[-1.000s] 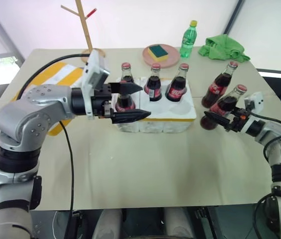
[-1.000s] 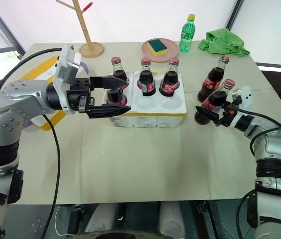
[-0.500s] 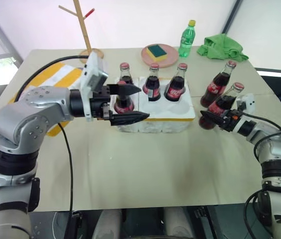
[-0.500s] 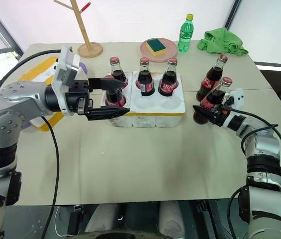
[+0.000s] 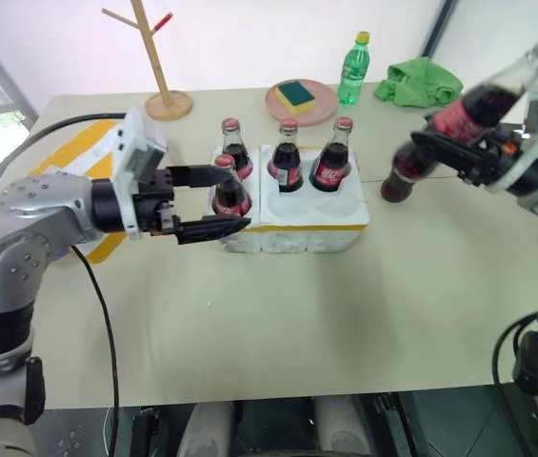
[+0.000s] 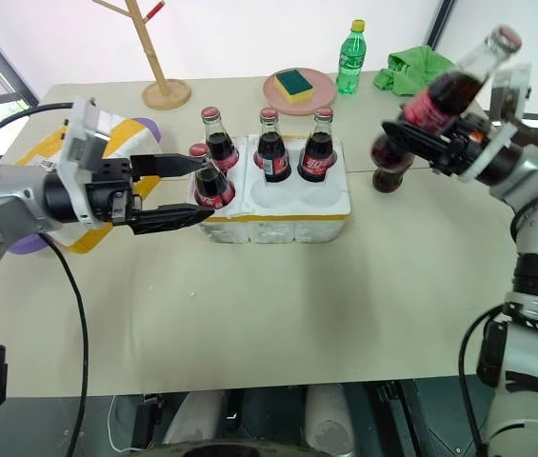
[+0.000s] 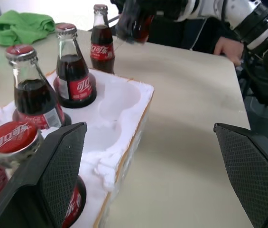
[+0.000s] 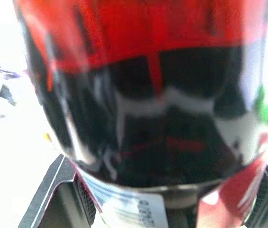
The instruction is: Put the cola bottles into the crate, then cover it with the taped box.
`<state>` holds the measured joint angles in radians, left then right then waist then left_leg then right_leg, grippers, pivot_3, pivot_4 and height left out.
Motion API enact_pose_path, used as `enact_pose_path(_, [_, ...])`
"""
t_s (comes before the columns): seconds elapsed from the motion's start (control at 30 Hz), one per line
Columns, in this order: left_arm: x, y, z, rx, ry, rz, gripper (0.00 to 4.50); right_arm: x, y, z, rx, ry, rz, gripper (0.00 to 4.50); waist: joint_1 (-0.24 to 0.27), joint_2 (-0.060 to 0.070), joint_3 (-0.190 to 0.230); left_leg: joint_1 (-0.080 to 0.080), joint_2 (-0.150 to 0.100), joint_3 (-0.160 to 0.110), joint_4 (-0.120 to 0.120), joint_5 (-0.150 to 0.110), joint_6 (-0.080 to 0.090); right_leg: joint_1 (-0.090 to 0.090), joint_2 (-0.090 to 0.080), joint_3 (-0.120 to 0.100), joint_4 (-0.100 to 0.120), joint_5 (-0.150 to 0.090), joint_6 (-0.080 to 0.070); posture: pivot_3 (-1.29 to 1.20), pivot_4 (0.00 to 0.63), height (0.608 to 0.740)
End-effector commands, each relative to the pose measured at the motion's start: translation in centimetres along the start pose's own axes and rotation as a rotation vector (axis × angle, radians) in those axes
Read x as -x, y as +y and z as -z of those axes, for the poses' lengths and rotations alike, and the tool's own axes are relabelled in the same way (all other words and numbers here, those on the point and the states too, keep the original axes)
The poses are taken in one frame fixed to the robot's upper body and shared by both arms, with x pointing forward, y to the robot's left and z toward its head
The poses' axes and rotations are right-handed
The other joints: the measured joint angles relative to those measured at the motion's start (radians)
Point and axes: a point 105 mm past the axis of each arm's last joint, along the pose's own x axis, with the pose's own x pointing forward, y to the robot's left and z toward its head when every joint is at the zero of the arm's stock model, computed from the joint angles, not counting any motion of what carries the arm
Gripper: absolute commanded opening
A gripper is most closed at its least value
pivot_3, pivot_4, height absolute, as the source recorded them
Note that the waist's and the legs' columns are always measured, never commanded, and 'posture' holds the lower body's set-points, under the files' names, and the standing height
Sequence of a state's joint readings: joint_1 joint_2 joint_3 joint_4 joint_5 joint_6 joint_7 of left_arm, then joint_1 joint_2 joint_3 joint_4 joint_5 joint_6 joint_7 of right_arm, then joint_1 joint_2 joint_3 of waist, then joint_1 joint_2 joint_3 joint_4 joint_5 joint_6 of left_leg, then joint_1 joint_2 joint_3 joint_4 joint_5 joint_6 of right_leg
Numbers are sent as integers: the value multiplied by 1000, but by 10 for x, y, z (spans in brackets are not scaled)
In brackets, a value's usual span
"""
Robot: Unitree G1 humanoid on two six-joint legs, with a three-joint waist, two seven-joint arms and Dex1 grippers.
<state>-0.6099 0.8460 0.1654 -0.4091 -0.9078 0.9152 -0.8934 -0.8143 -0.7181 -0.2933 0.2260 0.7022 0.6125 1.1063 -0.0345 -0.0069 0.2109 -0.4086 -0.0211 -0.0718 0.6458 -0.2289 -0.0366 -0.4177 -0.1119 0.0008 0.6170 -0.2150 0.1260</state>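
four colas sit in the crate [image 6: 278,205], a fifth hangs clamped in the right gripper [image 6: 437,141], one bottle [image 6: 389,164] waits on the table, the left gripper [image 6: 185,190] gapes empty, and the taped box [image 5: 78,167] lies unused.

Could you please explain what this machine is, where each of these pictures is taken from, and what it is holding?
This is a humanoid robot with two arms, each ending in a two-fingered black gripper. Two pictures come from a stereo camera on its head, looking down over a table. The other two come from a camera on each wrist, looking along that gripper's fingers.

On the table stands a white foam crate with four cola bottles in it and two empty wells. Further back are a green plastic bottle, a sponge on a pink plate, a green cloth and a small wooden tree.

The left gripper is open beside the crate, holding nothing. The right gripper is shut on a tilted cola bottle, lifted off the table. One more bottle stands beneath it.
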Motion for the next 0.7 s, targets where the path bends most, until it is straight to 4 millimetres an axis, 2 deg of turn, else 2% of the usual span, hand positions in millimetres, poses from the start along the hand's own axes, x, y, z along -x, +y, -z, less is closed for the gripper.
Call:
enact_pose_path(0.03, [7, 0, -9, -35, -19, -29, 4500, -29, 21, -14, 46, -43, -110, 2899, -1, 0, 0, 0, 0, 0, 1, 0, 0, 0, 0, 0, 0, 0, 0, 0, 150, 740])
enact_pose_path(0.13, [7, 0, -9, -37, -20, -38, 4500, -57, 34, 6, 47, -7, -197, 2899, -3, 0, 0, 0, 0, 0, 1, 0, 0, 1, 0, 0, 0, 0, -1, 0, 150, 740])
enact_pose_path(0.33, [3, -3, -12, -47, -24, -28, 4500, -98, 50, 36, 71, 45, -276, 2899, -4, 0, 0, -3, 0, 0, 0, 0, 0, -4, 0, 0, 1, 1, -1, 0, 150, 740])
enact_pose_path(0.5, [1, -3, -14, -54, -29, -31, 4500, -107, 52, 58, 88, 114, -299, 2899, -1, 0, 0, -4, 0, 0, 0, 0, 0, -6, 0, 0, 2, 1, -1, 0, 150, 740])
enact_pose_path(0.6, [1, -2, -15, -57, -32, -38, 4500, -108, 56, 84, 120, 188, -314, 2899, -4, 0, 0, -4, -1, 0, 0, 0, -1, -6, 0, 0, 2, 1, -1, 0, 150, 740])
enact_pose_path(0.7, [1, -2, -15, -59, -34, -37, 4500, -111, 55, 101, 137, 241, -301, 2899, -9, 0, 0, -4, -1, 0, 0, 0, -1, -6, 0, 0, 3, 1, -1, 0, 150, 740])
